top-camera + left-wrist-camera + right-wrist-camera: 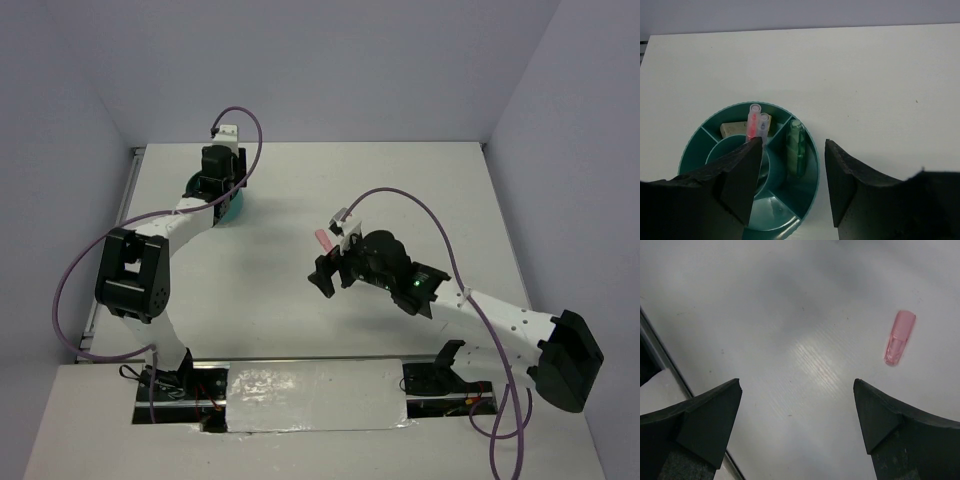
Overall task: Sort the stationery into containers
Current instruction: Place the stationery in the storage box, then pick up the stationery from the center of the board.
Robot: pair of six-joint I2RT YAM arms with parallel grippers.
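The round teal container lies under my left gripper, whose jaws stand open over its right side with nothing between them. Two thin pens, one red and one pale and clear, lean out of its centre cup, their lower ends hidden behind my left finger. A mint-green piece and a beige block lie in outer compartments. From above, only a teal edge of the container shows beside the left gripper. A pink piece lies on the table, ahead and right of my open, empty right gripper.
The white table is walled at the back and both sides. A pale sheet covers the near edge between the two arm bases. In the right wrist view the table's edge runs along the left.
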